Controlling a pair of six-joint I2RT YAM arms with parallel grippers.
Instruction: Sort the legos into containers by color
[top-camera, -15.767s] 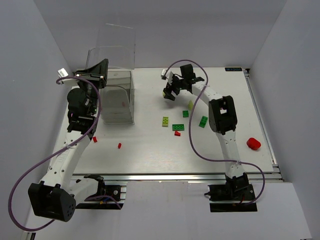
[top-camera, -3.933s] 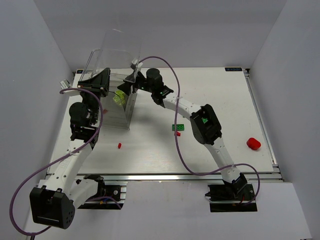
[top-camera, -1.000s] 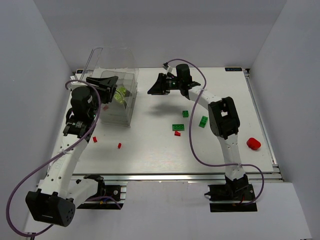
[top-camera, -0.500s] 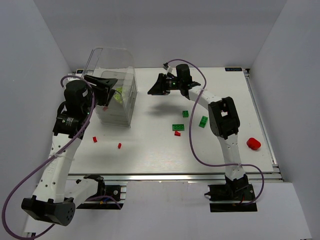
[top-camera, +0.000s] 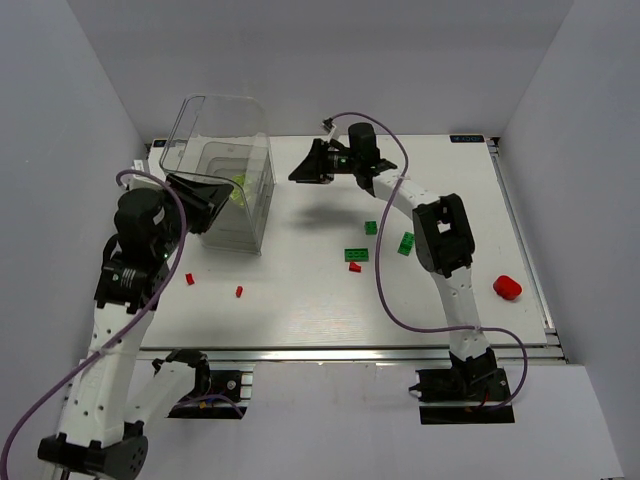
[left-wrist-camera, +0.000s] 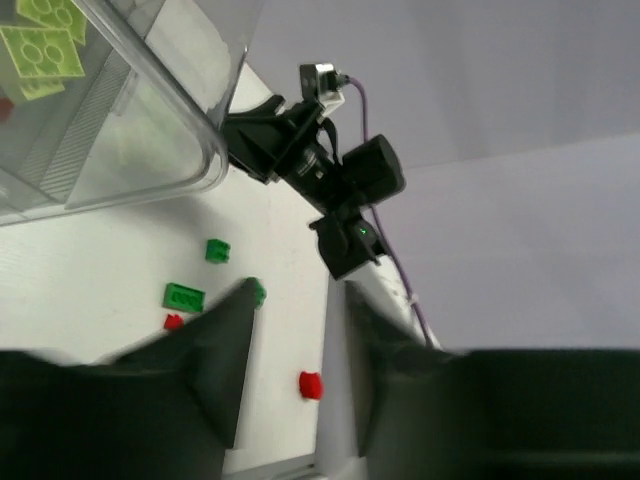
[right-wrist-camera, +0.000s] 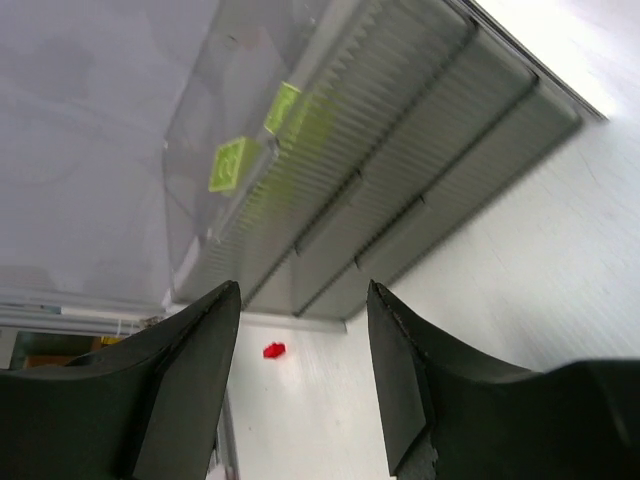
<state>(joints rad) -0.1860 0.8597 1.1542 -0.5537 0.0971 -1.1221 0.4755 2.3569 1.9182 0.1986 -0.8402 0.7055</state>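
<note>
The clear bin (top-camera: 225, 165) stands at the back left with at least three yellow-green bricks (top-camera: 238, 190) inside; they also show in the left wrist view (left-wrist-camera: 45, 40) and the right wrist view (right-wrist-camera: 230, 165). My left gripper (top-camera: 205, 198) is open and empty in front of the bin's near left wall (left-wrist-camera: 300, 295). My right gripper (top-camera: 303, 167) is open and empty just right of the bin, facing it (right-wrist-camera: 303, 290). Dark green bricks (top-camera: 356, 254), (top-camera: 371, 227), (top-camera: 406, 243) and a red brick (top-camera: 354, 267) lie mid-table. Small red bricks (top-camera: 189, 279), (top-camera: 239, 291) lie near the left arm.
A larger red piece (top-camera: 507, 288) lies at the right side of the table, also in the left wrist view (left-wrist-camera: 311, 384). The bin's divider walls (right-wrist-camera: 420, 190) show as ribbed grey strips. White walls close the table on three sides.
My left arm has pulled back from the bin's rim toward the near left, its gripper now lower beside the bin. My right gripper has shifted slightly left.
</note>
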